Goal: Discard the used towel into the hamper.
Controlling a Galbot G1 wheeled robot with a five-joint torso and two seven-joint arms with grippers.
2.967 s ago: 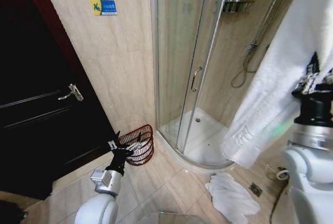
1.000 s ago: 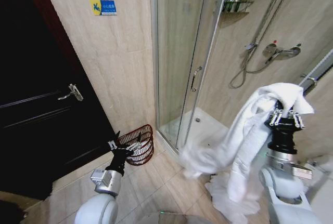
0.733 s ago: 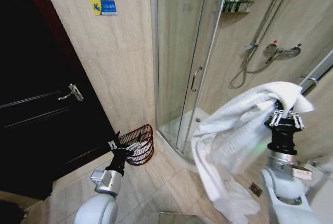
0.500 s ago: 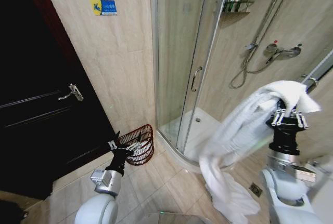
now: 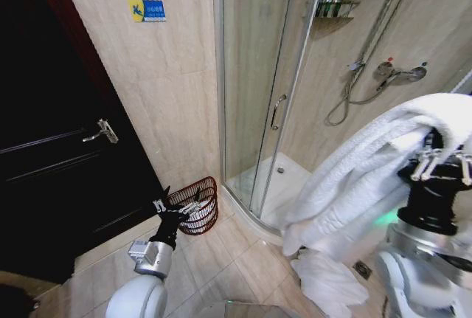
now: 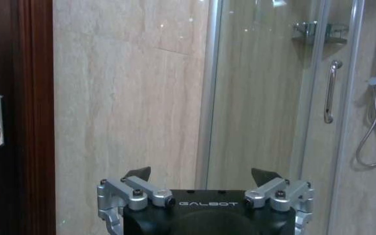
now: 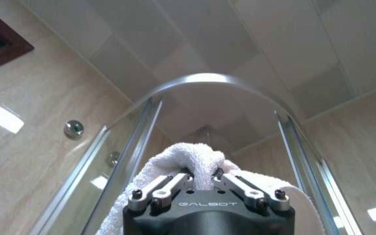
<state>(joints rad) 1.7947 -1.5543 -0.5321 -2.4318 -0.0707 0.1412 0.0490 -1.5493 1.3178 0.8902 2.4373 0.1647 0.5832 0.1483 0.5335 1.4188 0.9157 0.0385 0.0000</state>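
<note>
The used towel (image 5: 361,170) is white and thick. It hangs in a long fold from my right gripper (image 5: 444,153), which is raised at the right and shut on its top edge. The right wrist view shows the towel (image 7: 189,155) bunched between the closed fingers of that gripper (image 7: 201,175). A white heap of cloth (image 5: 328,281) lies on the floor below; I cannot tell whether it belongs to the same towel. The hamper (image 5: 200,198), a dark reddish wire basket, stands on the floor by the wall. My left gripper (image 5: 175,207) hovers at its near rim, open (image 6: 201,176) and empty.
A dark door (image 5: 51,170) with a metal handle (image 5: 101,132) fills the left. The glass shower cabin (image 5: 258,74) with its white tray (image 5: 284,185) stands between hamper and towel. A floor drain (image 5: 361,266) sits near the cloth heap.
My right arm has swung the towel about and now holds it closer at the right, the fold reaching left toward the shower. The left arm and hamper have not moved.
</note>
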